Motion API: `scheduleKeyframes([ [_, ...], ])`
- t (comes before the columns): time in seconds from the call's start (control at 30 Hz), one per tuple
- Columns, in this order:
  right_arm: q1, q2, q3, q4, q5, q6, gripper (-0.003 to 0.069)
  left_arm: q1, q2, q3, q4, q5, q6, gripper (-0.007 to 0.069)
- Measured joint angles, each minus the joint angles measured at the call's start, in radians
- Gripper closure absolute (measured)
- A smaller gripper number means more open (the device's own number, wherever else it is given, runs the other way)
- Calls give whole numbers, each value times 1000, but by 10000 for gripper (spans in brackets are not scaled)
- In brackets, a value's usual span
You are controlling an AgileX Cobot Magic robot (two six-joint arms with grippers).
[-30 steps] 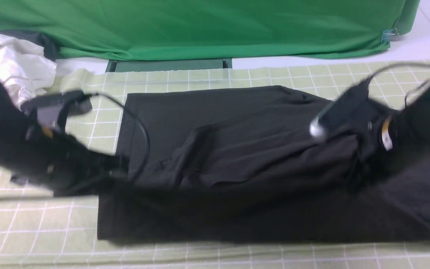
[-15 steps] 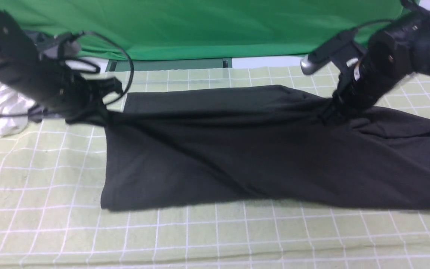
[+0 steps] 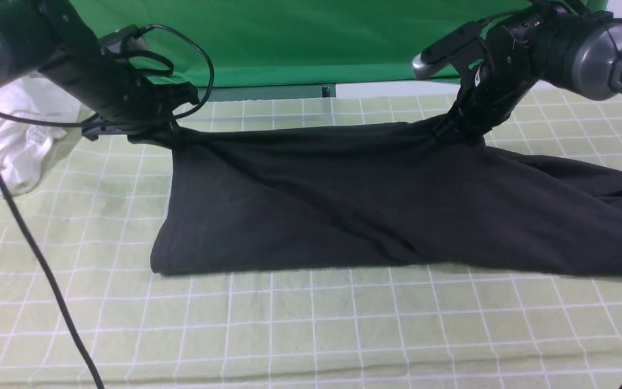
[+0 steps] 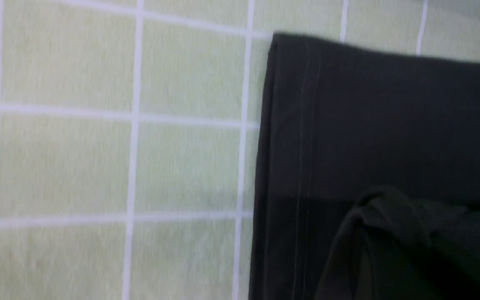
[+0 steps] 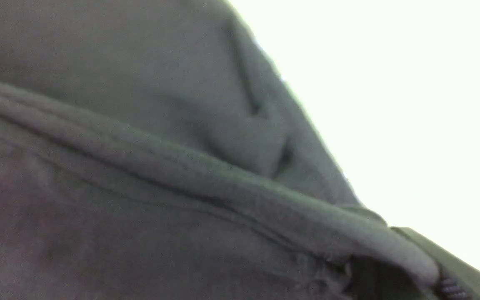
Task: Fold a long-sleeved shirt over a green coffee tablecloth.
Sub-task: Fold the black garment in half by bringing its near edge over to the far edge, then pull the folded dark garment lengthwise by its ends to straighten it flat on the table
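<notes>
The long-sleeved shirt (image 3: 376,205), black and soft, lies across the green coffee tablecloth (image 3: 311,324), a pale yellow-green cloth with white grid lines. My left gripper (image 3: 173,132) is shut on the shirt's far left corner and holds it a little above the cloth. My right gripper (image 3: 459,135) is shut on the far edge further right, and the fabric is stretched between the two. In the left wrist view the stitched hem of the shirt (image 4: 306,125) hangs over the tablecloth (image 4: 98,158), and bunched fabric hides the jaws. Dark fabric of the shirt (image 5: 140,187) fills most of the right wrist view.
A crumpled white garment (image 3: 14,135) lies at the far left. A deep-green drape (image 3: 311,38) closes off the back. A black cable (image 3: 35,254) from the left arm hangs down across the near left of the cloth. The shirt's right end runs out of the frame.
Both grippers have come down a little and moved away from me with the shirt's edge. The shirt's near edge has slid back. The white neck label has gone out of sight.
</notes>
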Motion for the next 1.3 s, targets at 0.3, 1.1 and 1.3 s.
scheduleKeyframes([
  [0.3, -25, 64, -42, 12, -27, 4, 642, 0, 98, -105, -1, -30, -12, 597],
  [1.1, -25, 13, -87, -77, -90, -21, 189, 3, 128, -215, 49, 53, -44, 204],
  [1.3, -30, -113, -232, -141, 167, -45, 243, 4, 95, -434, 43, 215, -44, 20],
])
